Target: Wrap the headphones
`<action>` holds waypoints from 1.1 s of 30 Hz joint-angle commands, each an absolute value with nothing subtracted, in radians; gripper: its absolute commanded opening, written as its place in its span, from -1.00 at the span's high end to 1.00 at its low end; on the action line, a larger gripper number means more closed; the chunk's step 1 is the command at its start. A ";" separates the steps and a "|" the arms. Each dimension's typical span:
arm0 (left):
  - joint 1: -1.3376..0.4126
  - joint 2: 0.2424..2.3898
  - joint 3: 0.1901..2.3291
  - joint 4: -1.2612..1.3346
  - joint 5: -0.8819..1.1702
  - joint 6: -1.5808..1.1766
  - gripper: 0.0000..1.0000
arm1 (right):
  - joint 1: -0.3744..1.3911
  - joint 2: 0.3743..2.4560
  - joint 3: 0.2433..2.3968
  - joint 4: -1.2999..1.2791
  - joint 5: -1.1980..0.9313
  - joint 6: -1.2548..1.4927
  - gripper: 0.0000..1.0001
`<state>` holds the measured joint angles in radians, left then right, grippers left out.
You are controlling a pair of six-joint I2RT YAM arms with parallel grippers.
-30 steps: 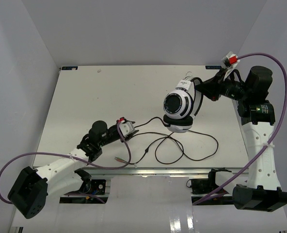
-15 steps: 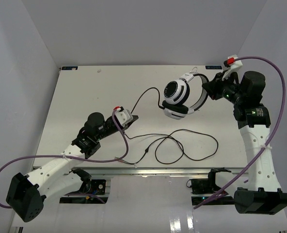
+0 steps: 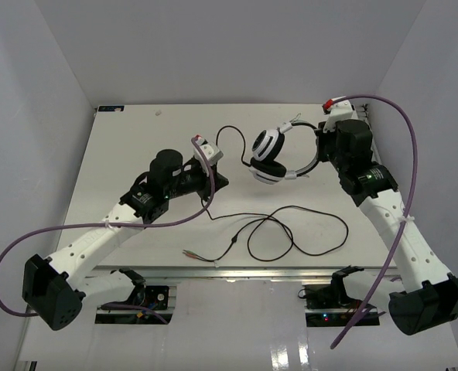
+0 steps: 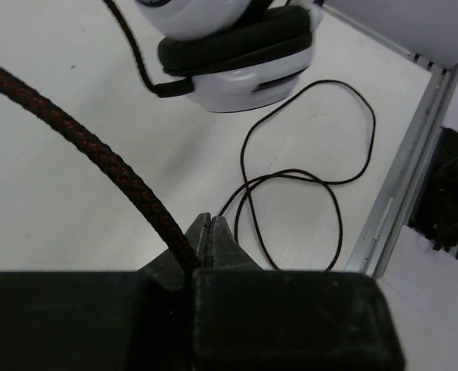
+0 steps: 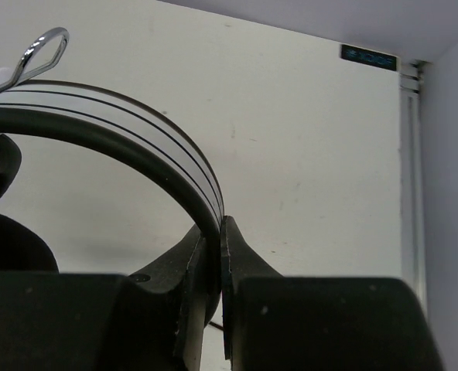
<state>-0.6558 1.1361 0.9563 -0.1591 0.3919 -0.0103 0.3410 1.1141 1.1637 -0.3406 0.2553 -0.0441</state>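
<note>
My left gripper (image 3: 217,181) is on the left, above the middle of the table (image 3: 113,154). Its fingers are pressed together and pinch the thin black cable (image 4: 97,154). In the left wrist view the braided cord runs diagonally down from the upper left into the closed tips. From that pinch the cable rises in a small arc toward the headphones (image 3: 269,154), which are right of centre near the back of the table. Nearer to me, the rest of the cable lies on the table in loose loops, and its small plugs (image 3: 187,253) are close to the front edge. The two ear cups hang to the left. I cannot tell whether the lower one touches the table. On the right, my right gripper (image 5: 217,232) is clamped on the headband, with its fingers squeezing the band's edge, and it holds the headphones by that arch.
</note>
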 commanded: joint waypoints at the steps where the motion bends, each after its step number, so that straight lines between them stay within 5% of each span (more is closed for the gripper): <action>1: -0.698 1.159 1.086 -0.233 0.526 -0.146 1.00 | 0.368 1.159 1.179 -0.143 0.524 0.024 0.85; 13: -0.912 1.377 1.185 -0.267 0.531 -0.193 1.00 | 0.374 1.341 1.335 -0.187 0.466 0.163 0.85; 33: -0.914 1.445 1.046 -0.190 0.440 -0.095 1.00 | 0.282 1.175 1.252 -0.199 0.069 0.327 0.85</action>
